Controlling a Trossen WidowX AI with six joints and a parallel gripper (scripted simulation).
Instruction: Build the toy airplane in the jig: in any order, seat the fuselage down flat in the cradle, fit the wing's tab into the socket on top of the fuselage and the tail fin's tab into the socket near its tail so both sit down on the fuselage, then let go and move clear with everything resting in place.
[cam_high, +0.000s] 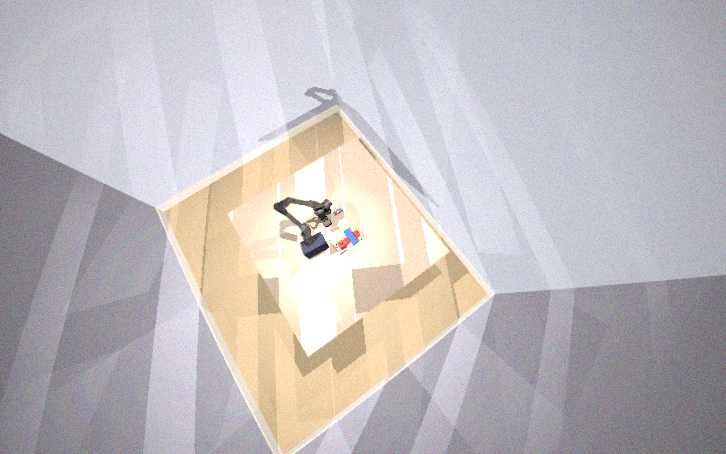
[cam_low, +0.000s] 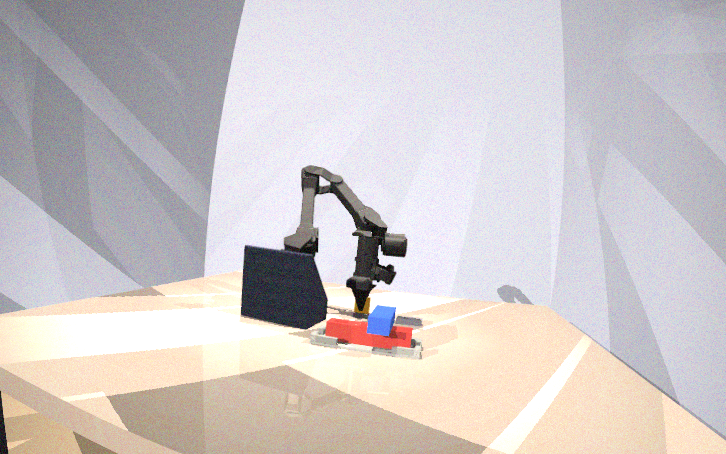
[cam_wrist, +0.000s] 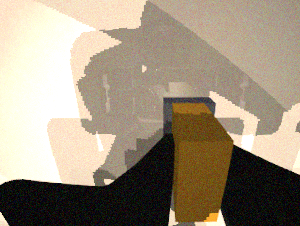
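Note:
The red fuselage (cam_low: 353, 331) (cam_high: 345, 242) lies in the grey cradle (cam_low: 406, 351), with the blue wing (cam_low: 381, 320) (cam_high: 351, 235) sitting on top of it. My gripper (cam_low: 361, 300) (cam_wrist: 187, 141) is down at the table just behind the cradle, shut on the orange tail fin (cam_low: 365, 307) (cam_wrist: 201, 165). In the wrist view the fin stands upright between my two dark fingers, on a small dark pad whose edge shows behind it. In the top view the gripper (cam_high: 327, 214) is too small to judge.
A dark blue block (cam_low: 281, 286) (cam_high: 314, 245) stands at the arm's base, left of the cradle. A small grey flat piece (cam_low: 407, 320) lies behind the cradle on the right. The table edge (cam_low: 80, 406) runs across the front.

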